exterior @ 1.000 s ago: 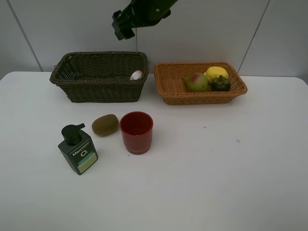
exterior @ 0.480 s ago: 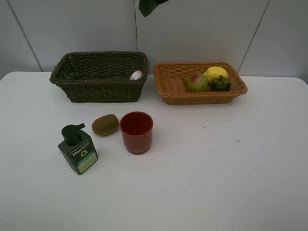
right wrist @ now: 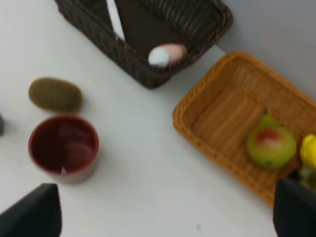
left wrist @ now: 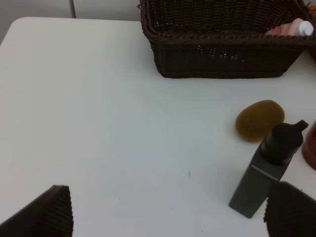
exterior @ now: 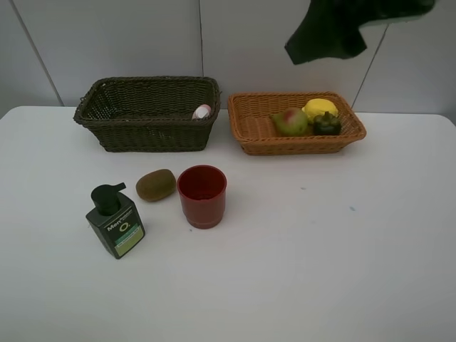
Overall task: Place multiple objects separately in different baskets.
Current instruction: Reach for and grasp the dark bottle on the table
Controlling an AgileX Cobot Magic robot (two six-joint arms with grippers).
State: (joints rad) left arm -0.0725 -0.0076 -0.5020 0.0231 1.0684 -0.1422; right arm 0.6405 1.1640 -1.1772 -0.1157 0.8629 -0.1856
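In the high view, 3 things wait on the white table (exterior: 342,271): the kiwi (exterior: 156,184), the red cup (exterior: 202,196) just beside it, and the pump bottle (exterior: 115,222) a little nearer to the front edge. The tan basket (exterior: 249,132) holds the pear (exterior: 289,122), the lemon (exterior: 320,108) and the mangosteen (exterior: 328,125), close together at its right end. The dark basket (exterior: 142,132) holds the pink bottle (exterior: 202,111) in its right corner. The right arm (exterior: 331,28) hangs blurred, high over the tan basket, well apart from everything. I judge that the kiwi belongs with the fruits, so it is probably the next thing to take. The fingers should come from above and close across its short side, away from the cup, because the kiwi is round and can roll. In the left wrist view the left gripper (left wrist: 168,215) stands wide open and empty over bare table, with the pump bottle and the kiwi near. In the right wrist view the right gripper (right wrist: 163,212) is also almost fully open and holds nothing. The marker (right wrist: 115,19) lies in the dark basket with the pink bottle. Toward the tan basket only its rim stands in the way.
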